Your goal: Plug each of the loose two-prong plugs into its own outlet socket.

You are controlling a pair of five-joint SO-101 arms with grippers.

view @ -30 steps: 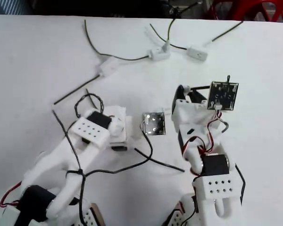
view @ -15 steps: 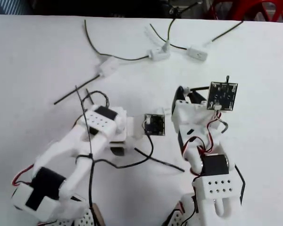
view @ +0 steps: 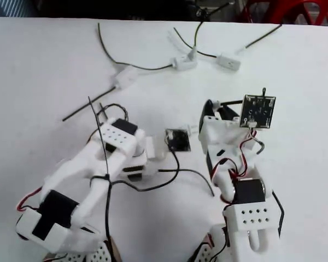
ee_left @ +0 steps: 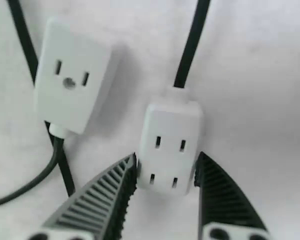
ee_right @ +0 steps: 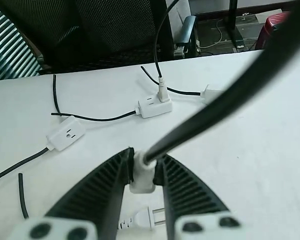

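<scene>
The left arm (view: 79, 172) is swinging in over the surface (view: 38, 60), its left pincer (ee_left: 165, 172) now grasping a white two-slot outlet socket (ee_left: 169, 142) lying there, while the right pincer (ee_right: 142, 162) is keeping a white two-prong plug (ee_right: 141, 184) clenched, likely readying insertion.

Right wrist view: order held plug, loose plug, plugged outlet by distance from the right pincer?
1. Held plug, clamped in the right pincer.
2. Loose plug, on the table beneath it.
3. Plugged outlet, ahead across the table.
</scene>
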